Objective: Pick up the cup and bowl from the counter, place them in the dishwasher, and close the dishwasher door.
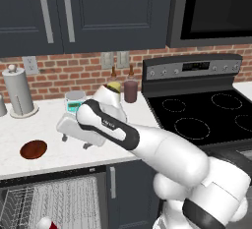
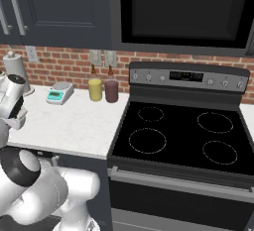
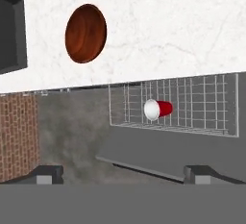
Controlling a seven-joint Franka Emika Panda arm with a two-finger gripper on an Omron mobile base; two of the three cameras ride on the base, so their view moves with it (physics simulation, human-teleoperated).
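Two dark finger tips of the gripper (image 3: 123,174) poke up at the bottom of the hand view, spread wide apart with nothing between them. Left of the arm in the left base view, the bowl (image 1: 33,149) sits on the white counter (image 1: 49,120), near its front edge. Below it the dishwasher (image 1: 54,198) is open, and the red cup (image 3: 158,109) lies on its side in the wire rack (image 3: 192,105). Farther right is the black stove (image 1: 206,115).
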